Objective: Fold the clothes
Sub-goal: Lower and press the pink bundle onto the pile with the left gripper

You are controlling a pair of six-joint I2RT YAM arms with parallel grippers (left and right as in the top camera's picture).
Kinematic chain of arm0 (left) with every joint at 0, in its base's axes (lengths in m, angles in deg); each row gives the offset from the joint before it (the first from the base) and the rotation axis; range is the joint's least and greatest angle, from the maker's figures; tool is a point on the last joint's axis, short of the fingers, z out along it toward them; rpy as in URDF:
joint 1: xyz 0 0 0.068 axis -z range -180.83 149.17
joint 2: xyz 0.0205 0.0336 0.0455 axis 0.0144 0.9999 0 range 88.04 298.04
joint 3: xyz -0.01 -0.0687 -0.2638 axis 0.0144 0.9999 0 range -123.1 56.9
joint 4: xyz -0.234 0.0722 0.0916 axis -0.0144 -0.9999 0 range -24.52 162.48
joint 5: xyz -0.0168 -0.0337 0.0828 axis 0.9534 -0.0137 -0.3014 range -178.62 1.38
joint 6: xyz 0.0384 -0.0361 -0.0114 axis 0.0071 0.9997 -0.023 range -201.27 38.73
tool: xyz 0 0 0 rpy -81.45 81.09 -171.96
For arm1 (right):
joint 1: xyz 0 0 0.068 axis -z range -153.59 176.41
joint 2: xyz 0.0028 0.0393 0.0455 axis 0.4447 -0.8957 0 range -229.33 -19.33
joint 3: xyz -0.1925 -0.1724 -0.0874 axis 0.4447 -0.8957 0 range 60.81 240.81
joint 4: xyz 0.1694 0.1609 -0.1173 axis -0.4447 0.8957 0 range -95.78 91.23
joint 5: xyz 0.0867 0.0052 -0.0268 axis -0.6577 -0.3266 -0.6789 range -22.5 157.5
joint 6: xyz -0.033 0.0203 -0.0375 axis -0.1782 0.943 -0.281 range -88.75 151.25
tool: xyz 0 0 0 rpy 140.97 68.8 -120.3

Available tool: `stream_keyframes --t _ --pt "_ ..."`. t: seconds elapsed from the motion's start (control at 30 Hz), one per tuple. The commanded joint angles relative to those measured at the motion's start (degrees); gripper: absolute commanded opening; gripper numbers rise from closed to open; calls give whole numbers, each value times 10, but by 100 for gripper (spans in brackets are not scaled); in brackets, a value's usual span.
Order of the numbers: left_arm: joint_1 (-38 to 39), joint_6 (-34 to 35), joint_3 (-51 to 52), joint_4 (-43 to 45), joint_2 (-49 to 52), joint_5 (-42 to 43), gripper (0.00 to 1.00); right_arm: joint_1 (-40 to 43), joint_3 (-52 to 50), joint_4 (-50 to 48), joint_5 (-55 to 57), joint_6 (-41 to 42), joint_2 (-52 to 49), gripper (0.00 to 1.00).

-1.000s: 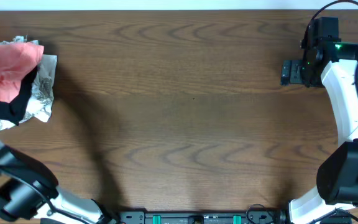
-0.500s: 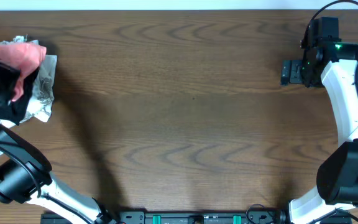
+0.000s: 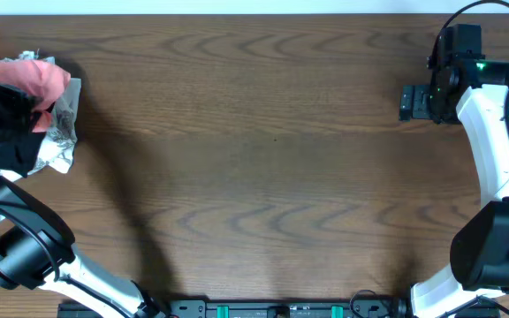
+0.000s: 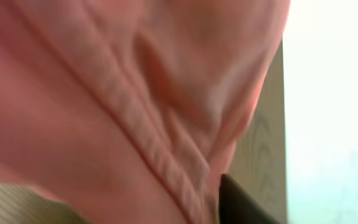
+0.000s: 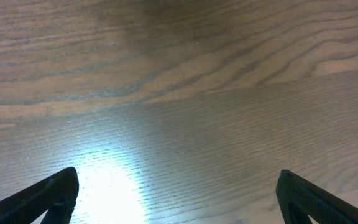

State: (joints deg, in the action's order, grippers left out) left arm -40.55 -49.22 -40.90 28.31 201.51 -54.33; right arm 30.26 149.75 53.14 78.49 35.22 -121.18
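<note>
My left claw (image 3: pixel 18 109) sat on the pink T-shirt (image 4: pixel 104 93) at the table's (image 3: pixel 263 177) far-left corner; it was partly open. My right claw (image 5: pixel 179 202) hung wide open above its far-right corner.

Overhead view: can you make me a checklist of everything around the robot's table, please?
Surface: brown wooden table, mostly bare.
Job's things: pink T-shirt, crumpled on top of a pile at the far left edge, not folded yet.
Clutter: black garment and grey-white patterned cloth in the same pile.
Grippers: left gripper is at the pile, its camera filled with pink fabric, and is partly open; right gripper is open over bare wood, holding nothing.
Cables: black cable loops above the right arm.
Surroundings: white strip beyond the far edge; dark metal rail with green parts at the near edge.
</note>
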Motion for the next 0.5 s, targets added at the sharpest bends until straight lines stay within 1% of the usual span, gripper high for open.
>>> stream_keyframes --t 0.0,0.07,0.1,0.27,0.4,0.47 --pt "2 7 2 -3 -24 13 56 2 -2 0 6 9 -2 99" --pt "2 6 1 -3 -38 13 64 2 -2 0 6 9 -2 99" --pt "2 6 -1 -1 -47 13 66 2 -2 0 6 9 -2 99" --pt "2 -31 -6 23 -113 6 70 2 -2 0 6 9 -2 99" --pt "2 -75 -6 49 -159 -51 71 2 -2 0 6 9 -2 99" --pt "2 -92 -6 60 -164 -96 71 2 -2 0 6 9 -2 99"
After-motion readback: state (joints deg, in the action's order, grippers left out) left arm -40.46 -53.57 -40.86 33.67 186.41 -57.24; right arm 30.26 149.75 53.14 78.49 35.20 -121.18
